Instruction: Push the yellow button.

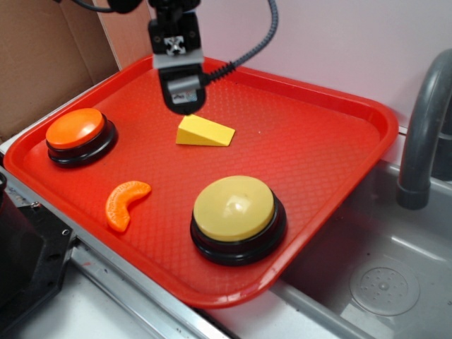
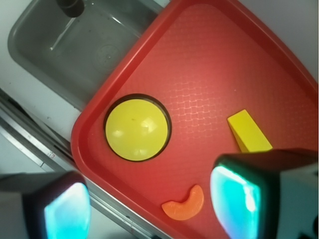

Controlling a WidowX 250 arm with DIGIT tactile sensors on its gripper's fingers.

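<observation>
The yellow button [image 1: 234,207] is a large pale-yellow dome on a black ring base, standing at the front of the red tray [image 1: 332,152]. In the wrist view the yellow button [image 2: 136,129] lies left of centre, well ahead of the fingers. My gripper [image 1: 185,99] hangs high above the tray's front part, in front of the yellow wedge, near the button. In the wrist view the gripper [image 2: 152,209] is open, with nothing between its two teal pads.
An orange domed button [image 1: 76,131] sits at the tray's left. A yellow cheese-like wedge [image 1: 204,132] lies mid-tray and an orange slice piece [image 1: 124,203] near the front left rim. A grey sink [image 1: 381,282] with a faucet [image 1: 424,127] is on the right.
</observation>
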